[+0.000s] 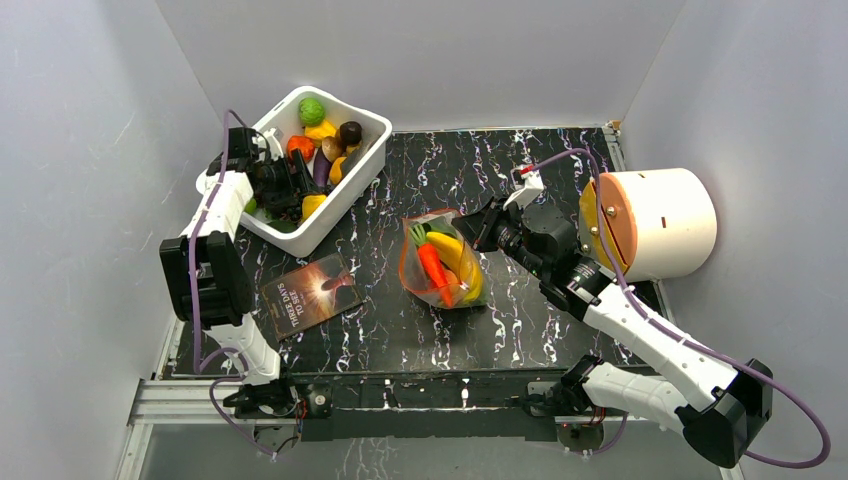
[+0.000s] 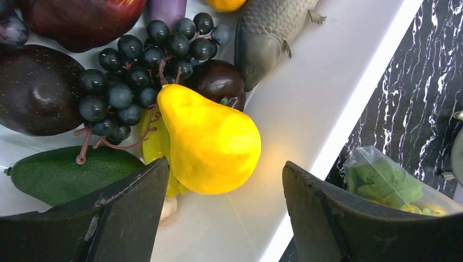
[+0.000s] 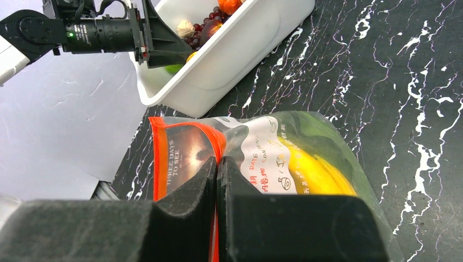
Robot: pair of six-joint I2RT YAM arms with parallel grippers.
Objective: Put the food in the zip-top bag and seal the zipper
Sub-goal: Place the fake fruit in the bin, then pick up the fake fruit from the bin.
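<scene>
The zip-top bag lies mid-table holding an orange carrot, a yellow banana bunch and green leaves. My right gripper is shut on the bag's upper lip at the red-orange zipper, and the mouth gapes. My left gripper hangs open inside the white tub. A yellow pear sits just ahead of it, between the fingers' line, untouched. Around the pear lie dark grapes, a green avocado and a grey fish.
The tub stands at the back left with several more food pieces. A dark booklet lies near the front left, by the left arm. A large white cylinder with a peach face occupies the right side. White walls close in on three sides.
</scene>
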